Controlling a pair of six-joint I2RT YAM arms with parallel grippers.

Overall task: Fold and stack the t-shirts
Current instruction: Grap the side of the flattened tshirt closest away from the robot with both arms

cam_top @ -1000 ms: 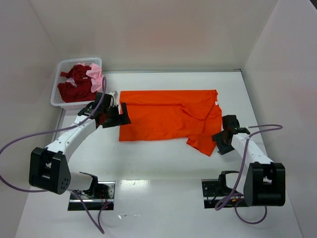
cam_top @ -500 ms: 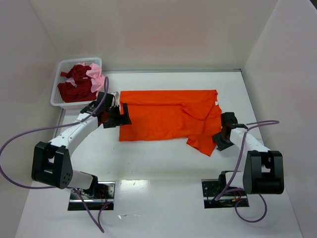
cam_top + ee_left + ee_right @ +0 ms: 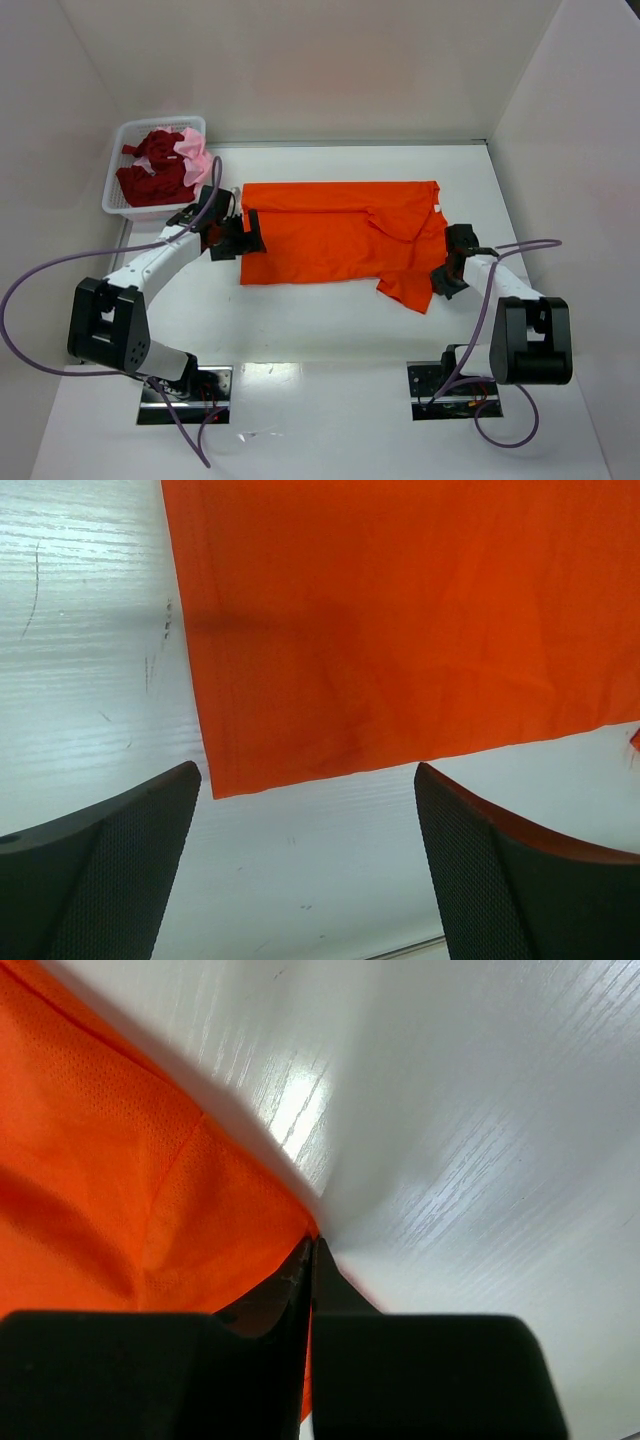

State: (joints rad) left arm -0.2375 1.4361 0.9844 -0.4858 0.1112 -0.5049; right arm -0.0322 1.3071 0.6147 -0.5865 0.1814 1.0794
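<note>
At table centre lies the orange t-shirt (image 3: 340, 235), partly folded. It looks light and limp, so it will likely sag and crease; corners and hem edges seem the best holds. The left gripper (image 3: 305, 780) hangs wide open at its 9 o'clock edge, gripping nothing. The right gripper (image 3: 310, 1260), at 4 o'clock, is pinched closed on the cloth's edge.

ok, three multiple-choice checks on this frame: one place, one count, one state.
1. Where is the white plastic mesh basket? A) far left corner B) near right C) between the arm bases
2. How many shirt colours lie in it? A) one B) two C) four
3. The left hand is: A) open B) shut on cloth C) out of view
Key: 1 A, top view shows it far left. 2 B, dark red shirt and pale pink shirt. 3 A, its fingers stand apart over a corner of the bright orange cloth t-shirt.
</note>
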